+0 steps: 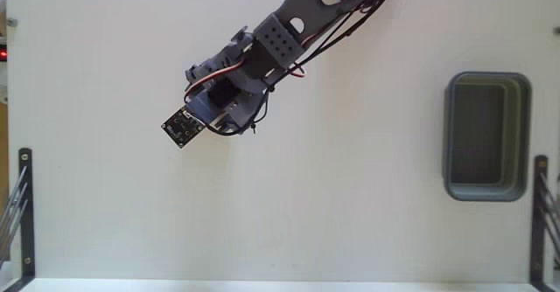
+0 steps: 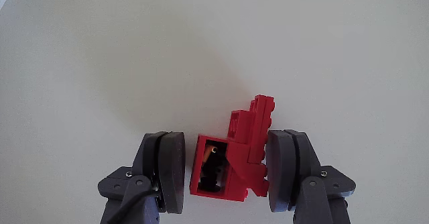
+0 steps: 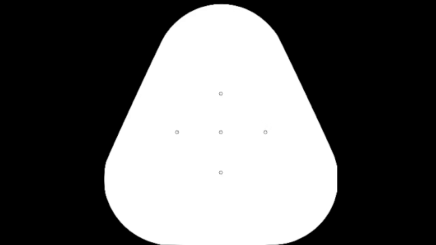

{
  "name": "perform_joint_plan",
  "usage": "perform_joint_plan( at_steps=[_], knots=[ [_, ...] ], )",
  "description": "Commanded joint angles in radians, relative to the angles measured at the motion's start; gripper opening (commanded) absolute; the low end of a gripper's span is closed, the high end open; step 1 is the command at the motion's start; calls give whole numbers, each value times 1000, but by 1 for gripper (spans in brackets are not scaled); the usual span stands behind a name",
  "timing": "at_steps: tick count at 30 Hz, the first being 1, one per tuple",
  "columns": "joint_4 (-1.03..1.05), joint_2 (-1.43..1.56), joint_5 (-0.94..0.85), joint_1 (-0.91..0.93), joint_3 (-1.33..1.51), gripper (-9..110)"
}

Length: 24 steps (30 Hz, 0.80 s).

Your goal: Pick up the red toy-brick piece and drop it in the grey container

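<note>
Brick squarely between the jaws: the red toy-brick piece (image 2: 234, 158) sits on the white table (image 2: 134, 63), gripper (image 2: 226, 170) open narrowly around it, right pad (image 2: 281, 170) touching, left pad (image 2: 171, 170) just clear.

You see a bright red toy-brick piece (image 2: 234, 157) with a black hollow, dark grey gripper (image 2: 226, 174) pads, a plain white table (image 1: 350, 222), and a grey container (image 1: 487, 187) with darker greenish-grey inside.

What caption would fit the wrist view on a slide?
Open claw straddling the red toy-brick piece on the white table.
</note>
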Motion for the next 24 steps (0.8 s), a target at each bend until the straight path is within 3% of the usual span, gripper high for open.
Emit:
perform_joint_plan(
  at_steps=[1,24],
  knots=[
    [-10,27,5,16,2,71],
    [-10,27,5,16,2,64]
  ],
)
